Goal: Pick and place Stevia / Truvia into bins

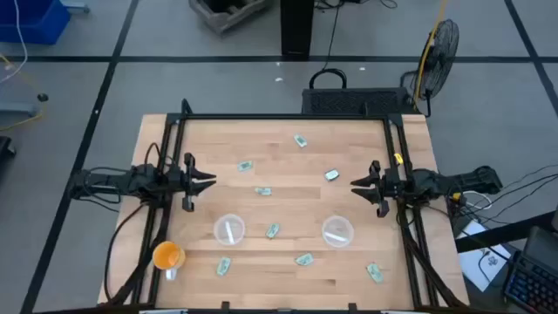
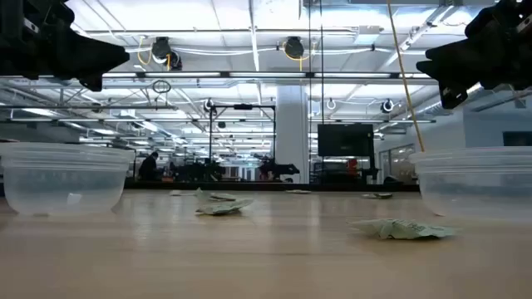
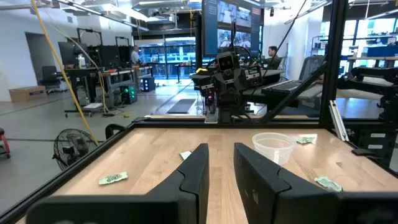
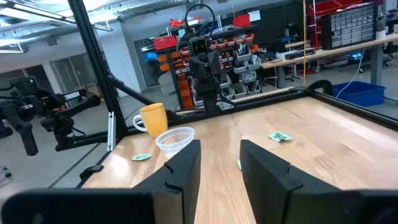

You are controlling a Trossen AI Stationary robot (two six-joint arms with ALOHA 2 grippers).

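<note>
Our left claw (image 1: pixel 209 181) hangs above the left edge of the surface (image 1: pixel 288 270), its fingers a narrow gap apart with nothing between them; the right claw (image 1: pixel 356 185) mirrors it at the right edge, also slightly apart and holding nothing. Neither touches a packet yet.

The packets lie scattered flat across the middle and near part of the wood. We see one near the far side (image 1: pixel 301 140), one just ahead of the left claw (image 1: pixel 246 166), one at centre (image 1: pixel 263 191), one near the right claw (image 1: pixel 332 175), one between the two cups (image 1: pixel 273 231), and three along the near edge (image 1: pixel 223 268) (image 1: pixel 304 259) (image 1: pixel 375 273). The left clear cup (image 1: pixel 229 230) seems to have something pale already in it; the right clear cup (image 1: pixel 337 231) looks much the same. An orange cup (image 1: pixel 167 255) stands near the left corner and is not a target.

To do this well, we judge each arm should take the packet nearest it. Flat paper gives little to pinch, so we should come straight down, straddle the short side, press lightly on the wood and close fully. Then lift clear of the cup's rim before letting go.
</note>
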